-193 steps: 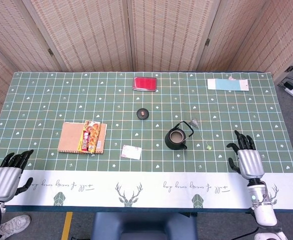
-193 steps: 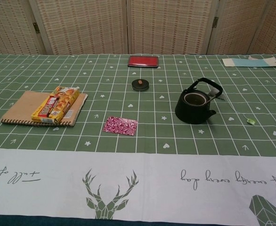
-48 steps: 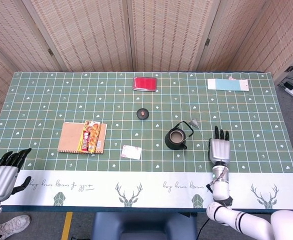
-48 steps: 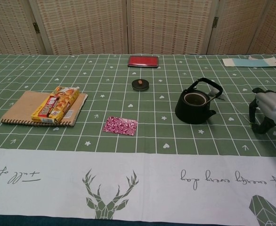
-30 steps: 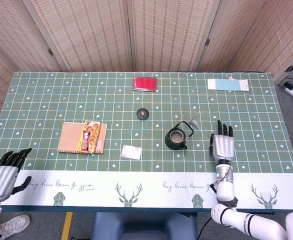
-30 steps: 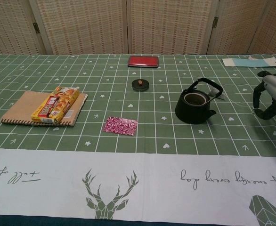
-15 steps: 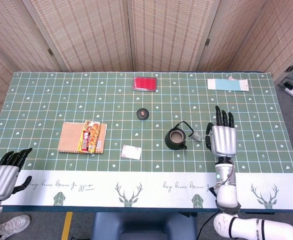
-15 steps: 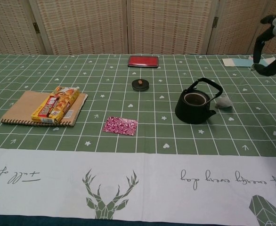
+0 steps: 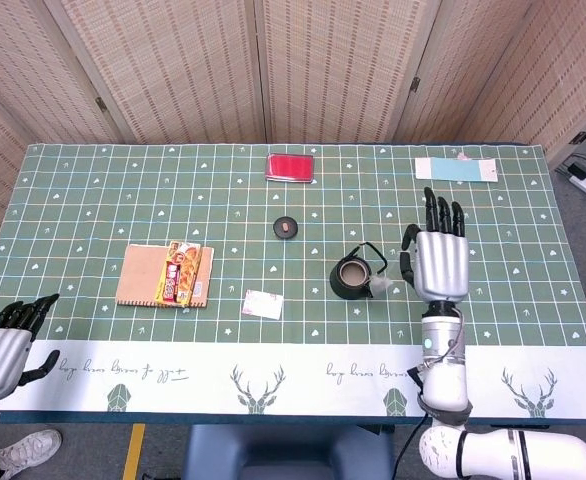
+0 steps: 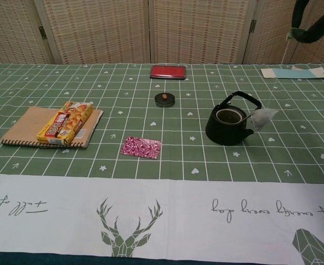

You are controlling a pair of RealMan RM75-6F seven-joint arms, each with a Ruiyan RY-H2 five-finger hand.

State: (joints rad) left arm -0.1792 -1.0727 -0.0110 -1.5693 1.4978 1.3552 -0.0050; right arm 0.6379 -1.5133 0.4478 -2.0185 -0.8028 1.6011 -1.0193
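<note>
Woven reed screens are standing behind a table (image 9: pixel 93 190) that is wearing a green gridded cloth with a white band along its near edge.

Towards the right end, the right hand (image 9: pixel 438 260) is hovering raised above the cloth with its fingers stretched out and slightly apart in the head view; in the chest view only its dark fingertips (image 10: pixel 311 27) are showing at the top right corner, pinching a small tag with a thin string running down from it. At the string's lower end a pale tea bag (image 10: pixel 263 117) is hanging clear of the cloth, just beside the right flank of a black teapot (image 10: pixel 228 124). That teapot is sitting lidless between the table's middle and its right end, with its hoop handle standing up. The tea bag (image 9: pixel 383 286) is also showing in the head view, between the teapot (image 9: pixel 353 277) and the raised hand.

Off the near left corner, the left hand (image 9: pixel 3 345) is resting low with its fingers loosely curled and gripping nothing, well apart from everything on the cloth.

Near the left end a tan spiral notebook (image 10: pixel 24 126) is lying flat, with a yellow snack box (image 10: pixel 65 122) on top of it. A small pink patterned packet (image 10: pixel 142 147) is lying closer to the near edge, around the middle. A small round black lid (image 10: pixel 165 99) is sitting in the middle of the cloth, a red case (image 10: pixel 168 71) is lying by the far edge, and a pale blue card (image 10: pixel 292 72) is lying towards the far right corner.
</note>
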